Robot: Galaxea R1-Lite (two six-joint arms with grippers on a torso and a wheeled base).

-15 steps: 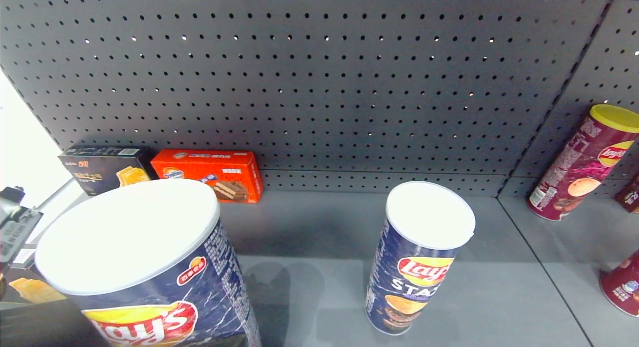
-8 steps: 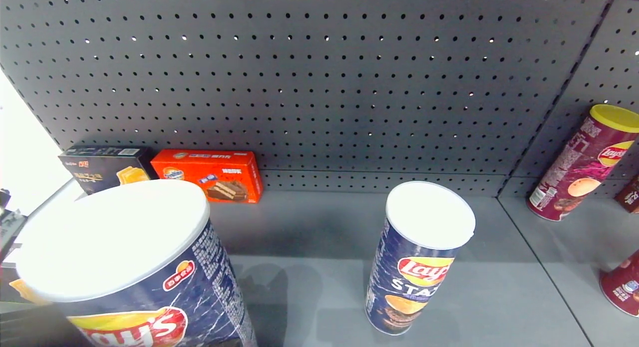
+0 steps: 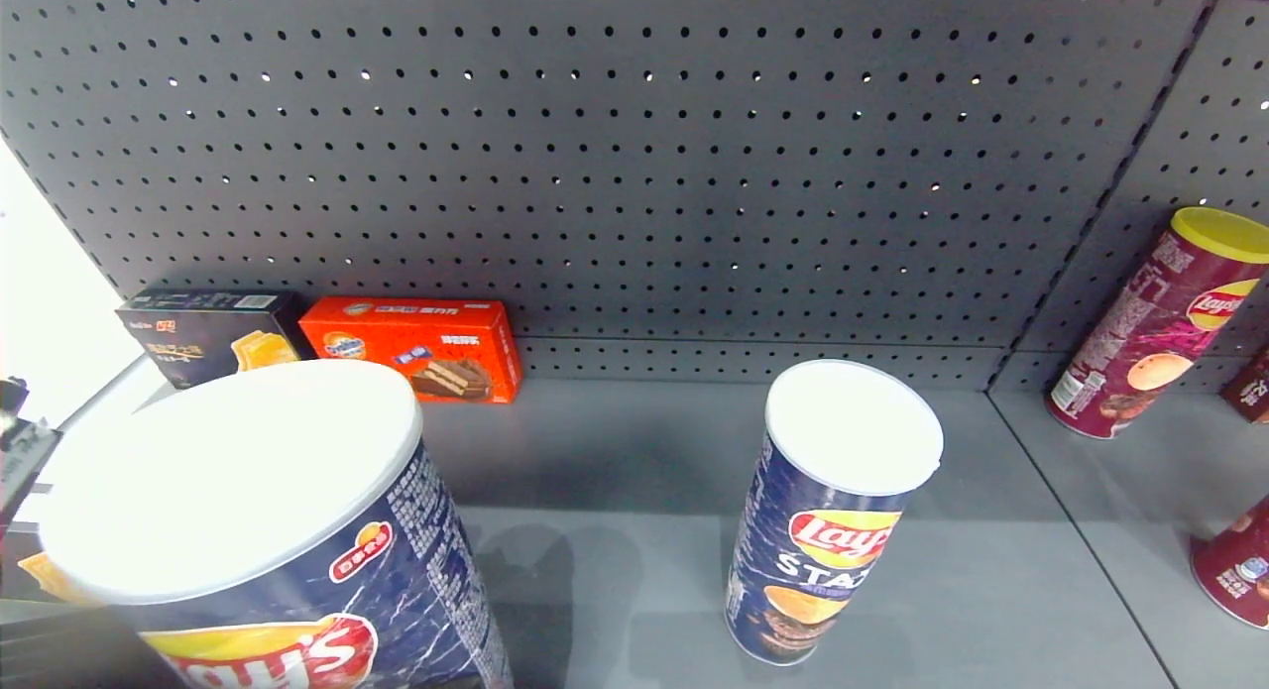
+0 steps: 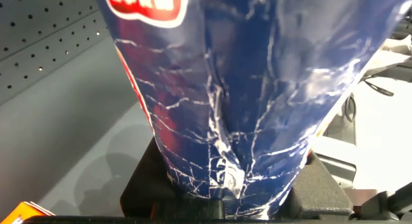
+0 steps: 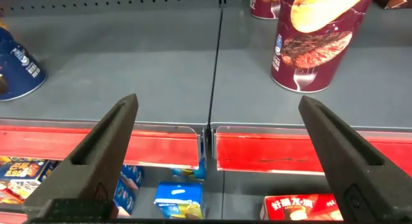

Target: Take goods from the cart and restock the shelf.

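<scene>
A dark blue chip can [image 3: 238, 530] with a white lid is held upright at the left front of the grey shelf [image 3: 634, 441], close to the head camera. In the left wrist view its lower body is clamped between the black fingers of the left gripper [image 4: 225, 199]. Whether its base meets the shelf cannot be told. A matching blue can [image 3: 833, 511] is stood upright near the middle of the shelf, well apart from the held one. An orange box [image 3: 416, 347] and a black box [image 3: 208, 332] are set side by side against the perforated back panel [image 3: 634, 173], behind the held can. On the adjoining section to the right, a yellow-lidded maroon can [image 3: 1160, 322] is placed near the back. A second maroon can [image 5: 315, 44] is stood close to the front edge. The right gripper [image 5: 219, 159] is spread wide with nothing between its fingers. It is held before the red edge strip [image 5: 264, 153], at the seam between the two sections.
</scene>
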